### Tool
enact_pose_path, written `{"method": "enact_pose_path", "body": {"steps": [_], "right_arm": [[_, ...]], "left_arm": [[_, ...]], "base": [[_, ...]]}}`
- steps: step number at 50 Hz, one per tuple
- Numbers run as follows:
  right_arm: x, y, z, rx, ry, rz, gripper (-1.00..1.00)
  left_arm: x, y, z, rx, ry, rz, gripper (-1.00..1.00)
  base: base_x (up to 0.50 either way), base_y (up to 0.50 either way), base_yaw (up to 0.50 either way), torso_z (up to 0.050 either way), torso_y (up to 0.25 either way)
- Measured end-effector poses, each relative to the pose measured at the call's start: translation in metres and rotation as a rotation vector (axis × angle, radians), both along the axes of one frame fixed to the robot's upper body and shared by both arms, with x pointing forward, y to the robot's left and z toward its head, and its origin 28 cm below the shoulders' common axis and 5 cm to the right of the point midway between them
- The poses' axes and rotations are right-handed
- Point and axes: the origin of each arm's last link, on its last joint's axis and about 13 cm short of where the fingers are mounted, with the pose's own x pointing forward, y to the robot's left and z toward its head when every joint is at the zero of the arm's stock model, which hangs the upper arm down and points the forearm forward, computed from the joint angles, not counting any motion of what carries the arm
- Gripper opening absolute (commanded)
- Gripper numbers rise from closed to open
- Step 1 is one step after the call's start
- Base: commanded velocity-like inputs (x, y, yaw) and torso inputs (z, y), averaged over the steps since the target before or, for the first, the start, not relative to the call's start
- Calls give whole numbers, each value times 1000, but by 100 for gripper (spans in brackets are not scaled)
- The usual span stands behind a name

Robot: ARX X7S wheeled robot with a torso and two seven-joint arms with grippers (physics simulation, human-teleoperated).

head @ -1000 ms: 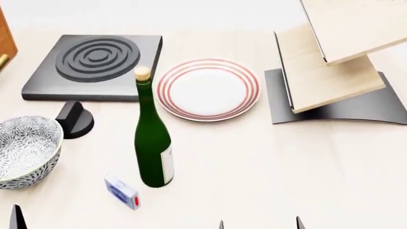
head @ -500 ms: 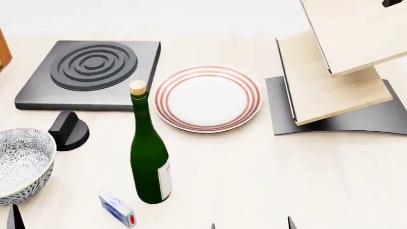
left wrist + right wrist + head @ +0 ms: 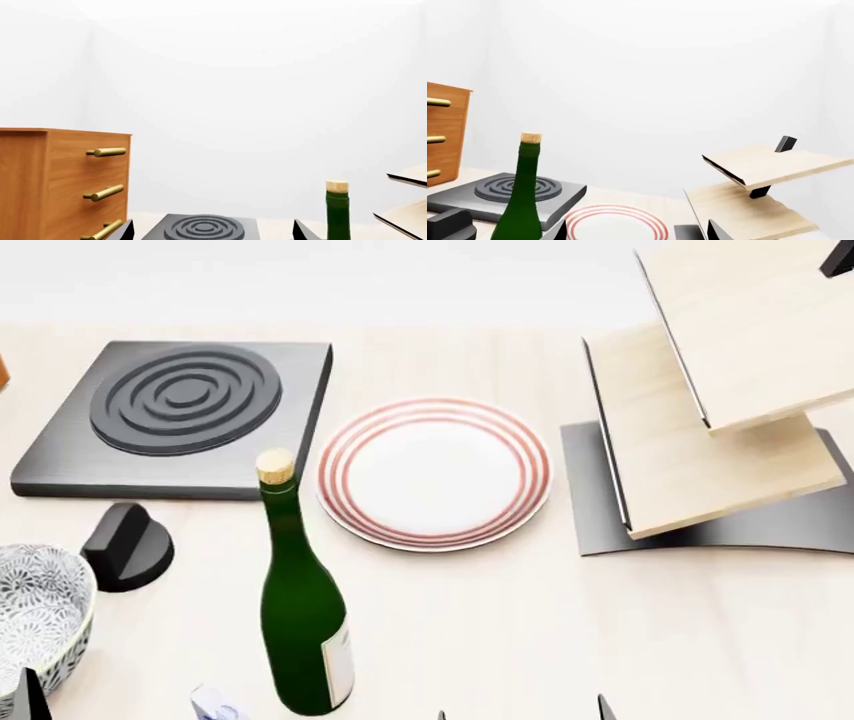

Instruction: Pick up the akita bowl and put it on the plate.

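Bowl position: the akita bowl [image 3: 38, 615] sits at the lower left edge of the head view, partly cut off by the frame, resting on the desk [image 3: 534, 640] just below the black knob [image 3: 124, 547]
Bowl handling: judged rigid glazed ceramic, fairly weighty for its size, smooth and likely slippery, liable to chip if knocked or dropped
Where to hold: probably the pale rim, one finger inside the wall and one outside, on the side nearest the robot; the deep curved wall gives little purchase lower down
Plate position: the plate [image 3: 434, 472] lies flat near the centre of the head view, right of the burner [image 3: 180, 415] and left of the wooden rack [image 3: 707, 410], with nothing on it
Obstacle: the green bottle [image 3: 302, 620] stands upright between bowl and plate, tall and easy to topple; a carry path would need to pass over or around it
Left pincer [image 3: 212, 231]: only two dark fingertips show at the bottom of its wrist view, wide apart and holding nothing; its camera looks level across the desk toward the drawer cabinet [image 3: 63, 182], so the arm seems low and not yet over the bowl
Right pincer [image 3: 639, 231]: fingertips likewise spread and empty at the bottom of its wrist view, facing the plate and rack
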Motion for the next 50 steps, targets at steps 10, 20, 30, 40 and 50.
{"method": "enact_pose_path", "body": {"steps": [10,20,30,40,50], "right_arm": [[0,0,0,-1,-1,2,100],[0,1,0,-2,-1,4,100],[0,1,0,-3,0,5,100],[0,1,-1,-4,1,6,100],[0,1,-1,-5,1,9,100]], "left_arm": [[0,0,0,0,-1,0,100],[0,0,0,0,-1,2,100],[0,0,0,0,-1,2,100],[0,0,0,-3,0,2,100],[0,0,0,-4,-2,3,100]], "base": [[151,0,0,0,0],[150,0,0,0,0],[151,0,0,0,0],[152,0,0,0,0],[150,0,0,0,0]]}}
